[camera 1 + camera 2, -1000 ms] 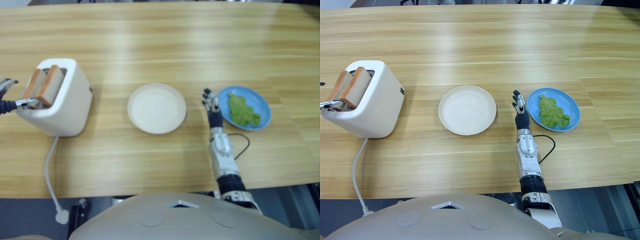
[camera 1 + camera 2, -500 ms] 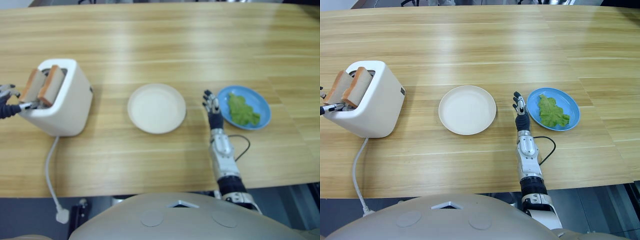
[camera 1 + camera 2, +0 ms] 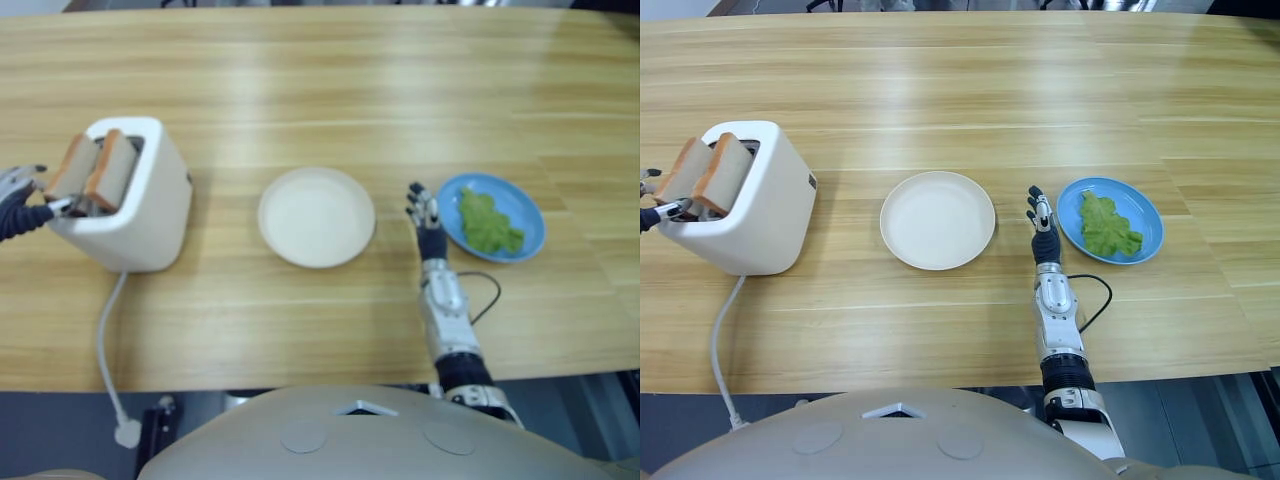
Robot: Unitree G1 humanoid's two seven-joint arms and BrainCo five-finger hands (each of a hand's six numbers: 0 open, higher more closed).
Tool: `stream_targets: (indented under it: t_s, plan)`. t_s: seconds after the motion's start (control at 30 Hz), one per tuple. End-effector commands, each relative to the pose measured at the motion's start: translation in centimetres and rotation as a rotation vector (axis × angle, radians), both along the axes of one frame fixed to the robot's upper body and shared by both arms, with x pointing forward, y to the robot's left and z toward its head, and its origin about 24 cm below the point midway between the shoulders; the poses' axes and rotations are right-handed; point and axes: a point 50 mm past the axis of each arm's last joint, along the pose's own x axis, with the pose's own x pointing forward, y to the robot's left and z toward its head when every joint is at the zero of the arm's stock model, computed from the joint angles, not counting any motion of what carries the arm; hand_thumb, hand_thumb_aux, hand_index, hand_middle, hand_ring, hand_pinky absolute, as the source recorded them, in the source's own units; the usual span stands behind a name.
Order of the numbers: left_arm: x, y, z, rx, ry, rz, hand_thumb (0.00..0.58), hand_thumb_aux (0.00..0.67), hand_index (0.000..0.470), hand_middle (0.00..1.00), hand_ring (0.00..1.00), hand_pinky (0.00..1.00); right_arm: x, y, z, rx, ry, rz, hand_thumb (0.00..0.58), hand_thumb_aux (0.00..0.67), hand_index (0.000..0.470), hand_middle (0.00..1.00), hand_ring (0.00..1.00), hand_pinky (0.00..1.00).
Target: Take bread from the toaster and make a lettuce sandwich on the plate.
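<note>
A white toaster [image 3: 140, 215] stands at the table's left with two bread slices [image 3: 72, 165] [image 3: 112, 168] sticking up from its slots. My left hand [image 3: 18, 200] is at the toaster's left side, fingers spread close to the outer slice and holding nothing. An empty cream plate [image 3: 316, 216] lies in the middle. To its right a blue plate [image 3: 528, 205] carries a lettuce leaf [image 3: 487, 222]. My right hand [image 3: 425, 215] rests on the table between the two plates, fingers straight and empty.
The toaster's white cord [image 3: 105, 350] runs off the near table edge to a plug [image 3: 125, 432]. A thin black cable [image 3: 485, 295] loops beside my right forearm. The wooden table [image 3: 330, 90] stretches far behind the plates.
The toaster has shifted slightly, so it sits a little further right. My left hand stays at the toaster's left side with little change. The right hand has not moved.
</note>
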Motion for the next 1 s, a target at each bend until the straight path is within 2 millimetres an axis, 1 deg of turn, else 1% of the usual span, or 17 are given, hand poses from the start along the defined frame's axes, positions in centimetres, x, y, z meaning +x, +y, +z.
stream_targets:
  t_s: [0.03,0.07,0.1,0.2,0.27,0.4,0.53,0.7,0.87,0.9,0.93,0.97,1.0]
  plan:
    - [0.7,-2.0,2.2,-0.035,-0.138,-0.116,0.580,0.670,0.460,0.46,0.46,0.46,-0.2,-0.1,-0.6,0.001,0.036,-0.012,0.000,0.000,0.000,0.00,0.00,0.00]
    - [0.8,-2.2,2.7,-0.041,-0.176,-0.127,0.580,0.670,0.460,0.83,0.83,0.83,-0.2,-0.1,-0.7,0.001,0.039,-0.012,0.000,0.000,0.000,0.00,0.00,0.00]
    - [0.8,-2.3,3.2,-0.042,-0.207,-0.135,0.580,0.670,0.460,1.00,1.00,1.00,-0.2,-0.1,-0.7,0.000,0.042,-0.012,0.000,0.000,0.000,0.00,0.00,0.00]
    - [0.8,-2.5,4.5,-0.035,-0.292,-0.150,0.580,0.670,0.460,1.00,1.00,1.00,-0.2,0.0,-0.9,-0.001,0.049,-0.009,0.000,0.000,0.000,0.00,0.00,0.00]
    - [0.8,-2.6,4.5,-0.035,-0.287,-0.153,0.580,0.670,0.460,1.00,1.00,1.00,-0.1,0.1,-0.9,-0.001,0.051,-0.008,0.000,0.000,0.000,0.00,0.00,0.00]
    - [0.9,-2.1,3.3,-0.023,-0.226,-0.126,0.580,0.670,0.460,1.00,1.00,1.00,-0.1,0.1,-1.0,-0.001,0.053,-0.007,0.000,0.000,0.000,0.00,0.00,0.00]
    - [0.9,-1.2,1.6,-0.004,-0.126,-0.078,0.580,0.670,0.460,1.00,1.00,1.00,-0.1,0.2,-0.9,0.000,0.053,-0.005,0.000,0.000,0.000,0.00,0.00,0.00]
    - [1.0,-0.5,1.1,0.018,-0.103,-0.050,0.580,0.670,0.460,1.00,1.00,1.00,-0.1,0.1,-0.9,-0.002,0.053,-0.006,0.000,0.000,0.000,0.00,0.00,0.00]
    - [1.0,-0.5,1.1,0.029,-0.093,-0.044,0.580,0.670,0.460,1.00,1.00,1.00,-0.1,-0.1,-0.9,-0.004,0.052,-0.009,0.000,0.000,0.000,0.00,0.00,0.00]
    - [1.0,-0.4,1.0,0.030,-0.089,-0.041,0.531,0.476,0.327,0.90,0.90,0.90,-0.1,-0.1,-0.9,-0.004,0.052,-0.010,0.000,0.000,0.000,0.00,0.00,0.00]
    - [1.0,-0.4,0.9,0.034,-0.084,-0.037,0.443,0.344,0.236,0.79,0.79,0.79,-0.1,-0.1,-0.9,-0.004,0.052,-0.010,0.000,0.000,0.000,0.00,0.00,0.00]
    - [1.0,-0.4,0.8,0.032,-0.080,-0.036,0.031,0.018,0.013,0.46,0.46,0.46,-0.1,-0.1,-0.9,-0.005,0.052,-0.010,0.000,0.000,0.000,0.00,0.00,0.00]
    - [1.0,-0.5,0.7,0.029,-0.078,-0.037,0.031,0.018,0.013,0.46,0.46,0.46,-0.1,-0.2,-0.9,-0.005,0.053,-0.010,0.000,0.000,0.000,0.00,0.00,0.00]
